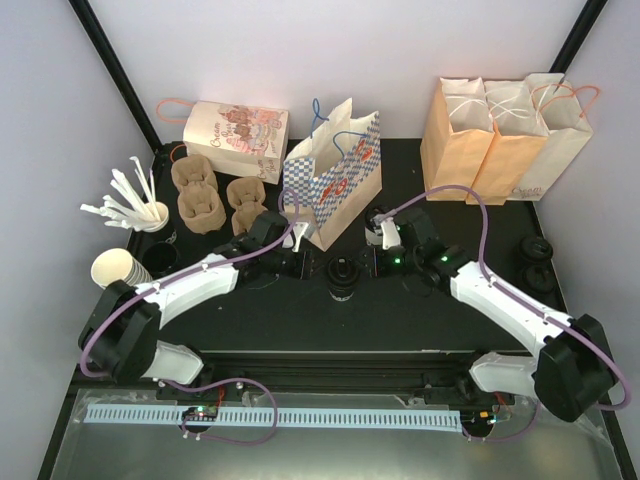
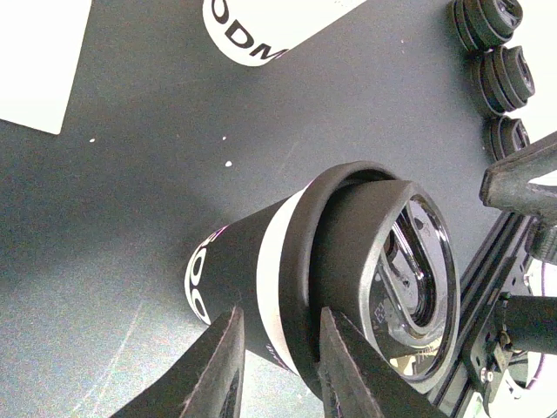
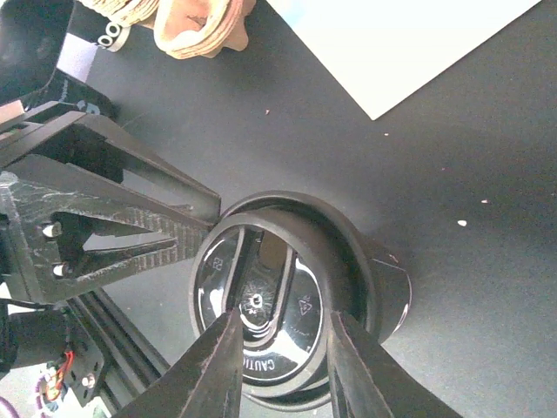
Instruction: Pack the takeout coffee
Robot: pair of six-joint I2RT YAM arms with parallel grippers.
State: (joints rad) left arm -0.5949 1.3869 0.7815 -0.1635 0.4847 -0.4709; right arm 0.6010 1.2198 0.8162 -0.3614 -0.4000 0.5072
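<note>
Where both arms meet, lidded coffee cup [image 1: 343, 277] upright, lid skyward

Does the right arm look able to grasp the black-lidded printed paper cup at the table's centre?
Probably yes: the open right gripper sits right at the cup lid with nothing between; the left gripper crowds the other side.

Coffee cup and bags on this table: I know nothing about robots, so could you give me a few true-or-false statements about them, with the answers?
1. The coffee cup between the two arms wears a black lid. True.
2. That cup is already inside a bag. False: it stands on the black table.
3. The blue checkered bag lies flat. False: it stands upright.
4. Three paper bags stand side by side in the far right corner. True.
</note>
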